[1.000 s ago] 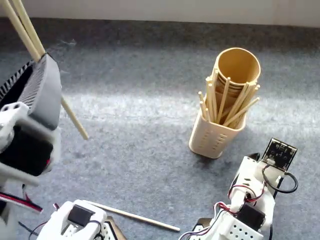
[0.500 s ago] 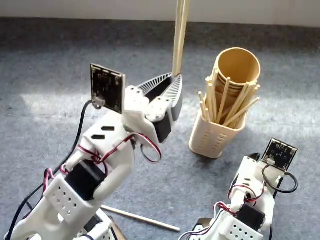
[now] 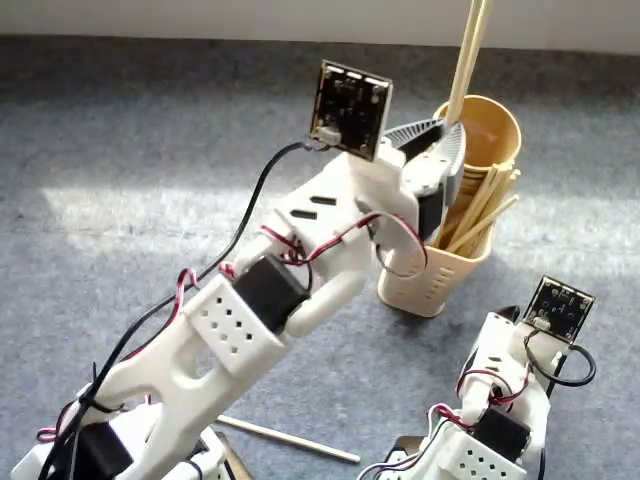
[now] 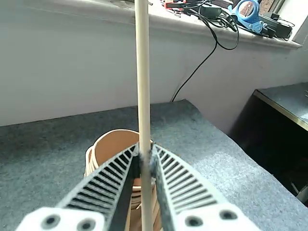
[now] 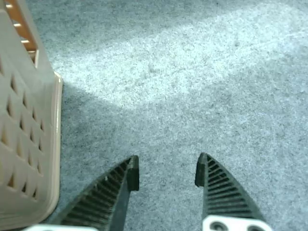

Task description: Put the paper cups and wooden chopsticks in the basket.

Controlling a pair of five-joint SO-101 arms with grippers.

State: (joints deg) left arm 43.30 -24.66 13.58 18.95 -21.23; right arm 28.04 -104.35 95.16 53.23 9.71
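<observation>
Grey felt covers the table (image 3: 120,130). My left gripper (image 3: 452,130) is clamped tight on upright wooden chopsticks (image 3: 468,50), directly over the basket (image 3: 425,275), which holds paper cups (image 3: 480,125) toward the table's right side. My right gripper (image 5: 167,171) hangs with its fingers spread and empty, low beside the basket. One loose chopstick (image 3: 290,440) lies by the near edge.

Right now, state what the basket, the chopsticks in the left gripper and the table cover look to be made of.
The basket: likely moulded plastic, cream, smooth matte wall with regular slots. The chopsticks in the left gripper: pale unvarnished wood or bamboo, dull and even-toned. The table cover: grey felt or short-pile carpet, speckled and fuzzy.
</observation>
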